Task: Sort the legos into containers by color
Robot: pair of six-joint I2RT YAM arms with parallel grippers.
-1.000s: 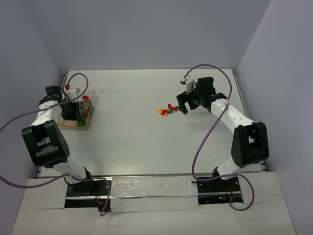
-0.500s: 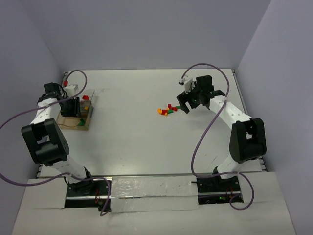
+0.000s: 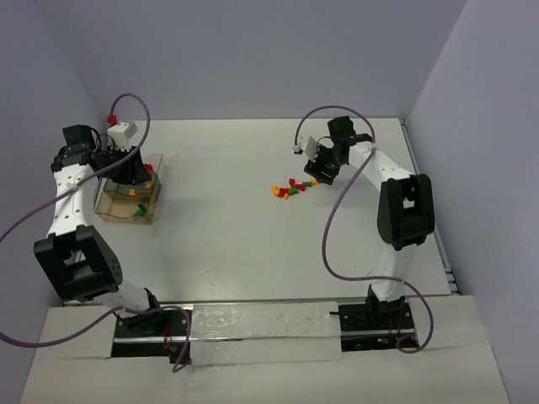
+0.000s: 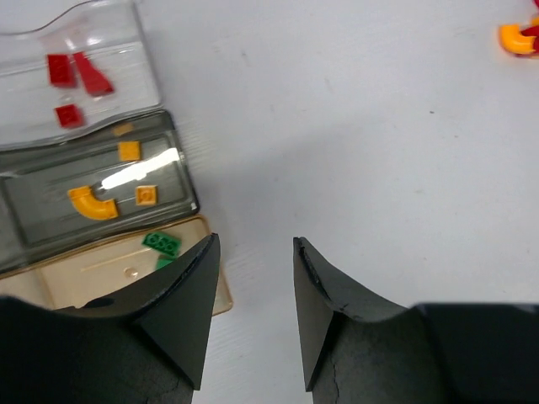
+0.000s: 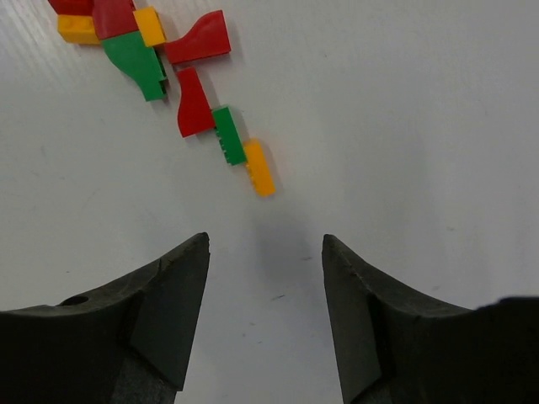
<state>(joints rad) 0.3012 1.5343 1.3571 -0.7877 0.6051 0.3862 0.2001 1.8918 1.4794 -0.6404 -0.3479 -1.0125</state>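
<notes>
The loose legos [image 3: 290,188] lie in a small pile mid-table. In the right wrist view an orange brick [image 5: 259,168], a green brick [image 5: 227,135] and a red piece [image 5: 194,105] form a chain. More red, green and orange pieces [image 5: 139,59] lie behind it. My right gripper [image 5: 265,240] is open just short of the orange brick, with nothing between its fingers. The containers [image 3: 126,208] sit at far left. They hold red pieces [image 4: 72,76], orange pieces [image 4: 93,204] and a green brick [image 4: 160,243] in separate trays. My left gripper [image 4: 254,244] is open and empty beside the trays' edge.
Purple cables loop from both arms over the table. The side walls stand close behind the containers on the left and beyond the right arm [image 3: 404,210]. White tabletop [image 3: 227,227] lies between the trays and the pile.
My left gripper has opened from nearly shut and lifted back from the trays. My right arm has swung toward the pile, and its jaws have narrowed a little.
</notes>
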